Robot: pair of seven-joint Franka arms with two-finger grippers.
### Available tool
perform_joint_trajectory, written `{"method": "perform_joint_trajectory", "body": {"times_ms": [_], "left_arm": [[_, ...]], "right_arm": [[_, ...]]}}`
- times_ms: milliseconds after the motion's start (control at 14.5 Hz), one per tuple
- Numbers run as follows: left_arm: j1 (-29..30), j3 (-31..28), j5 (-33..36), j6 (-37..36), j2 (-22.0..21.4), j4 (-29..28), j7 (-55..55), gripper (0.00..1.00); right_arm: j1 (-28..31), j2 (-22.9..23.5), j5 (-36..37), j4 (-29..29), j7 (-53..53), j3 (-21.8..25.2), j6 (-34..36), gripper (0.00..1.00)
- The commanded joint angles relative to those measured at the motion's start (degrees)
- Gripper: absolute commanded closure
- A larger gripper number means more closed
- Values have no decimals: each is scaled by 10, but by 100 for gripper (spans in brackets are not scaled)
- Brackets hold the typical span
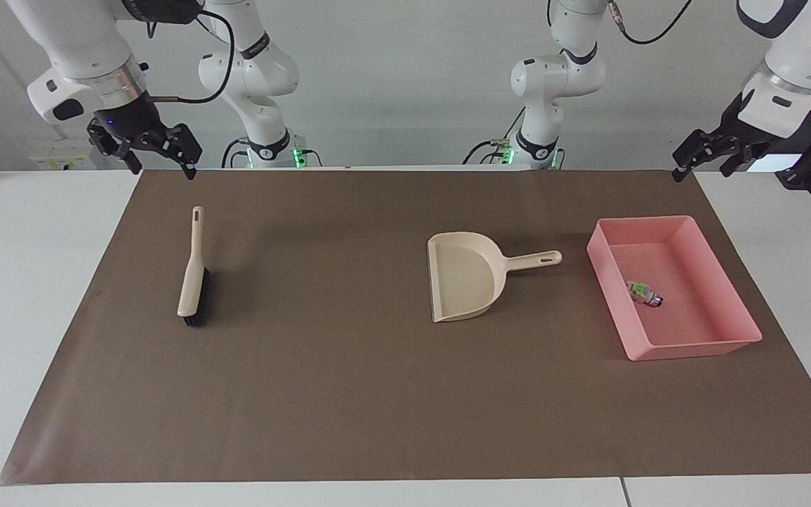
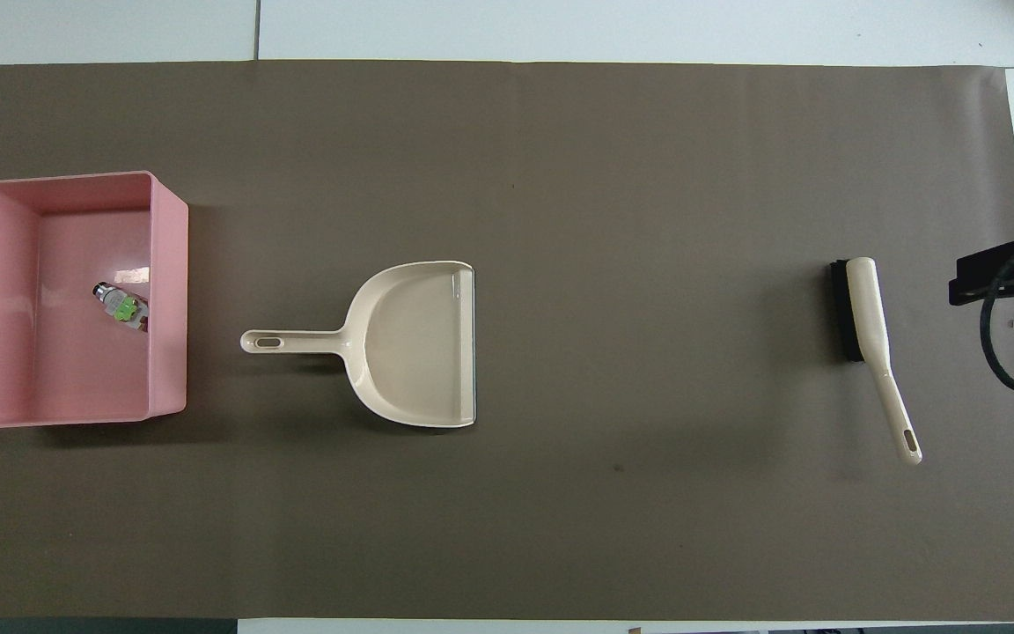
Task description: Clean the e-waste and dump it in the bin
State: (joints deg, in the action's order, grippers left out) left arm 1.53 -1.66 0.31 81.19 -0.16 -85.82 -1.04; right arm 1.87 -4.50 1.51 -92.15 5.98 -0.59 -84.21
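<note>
Pink bin [image 1: 712, 266] contains the e-waste [image 1: 643, 293]. Left claw [image 1: 702, 156] and right claw [image 1: 159, 156] hang raised at the worktop's [image 1: 25, 282] ends, both spread open and empty.

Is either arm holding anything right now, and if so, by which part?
Nothing is held. The left gripper and right gripper both hang open and empty; brush, dustpan and e-waste lie untouched.

We've got the e-waste [image 1: 644, 293], a small green, white and black piece, lying inside the shallow pink bin [image 1: 728, 292] at the left arm's end.
</note>
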Motion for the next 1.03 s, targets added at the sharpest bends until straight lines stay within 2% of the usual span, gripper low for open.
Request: {"method": "perform_joint_trajectory", "body": {"times_ms": [0, 414, 966], "left_arm": [[-3, 1, -7, -4, -12, -15, 9, 2], [-12, 3, -8, 17, -30, -46, 8, 2], [-13, 3, -8, 18, -32, -47, 5, 2]], "right_arm": [[5, 1, -1, 0, -7, -2, -4, 0], [10, 1, -2, 0, -7, -1, -5, 0], [10, 1, -2, 1, -11, 0, -4, 0]]}}
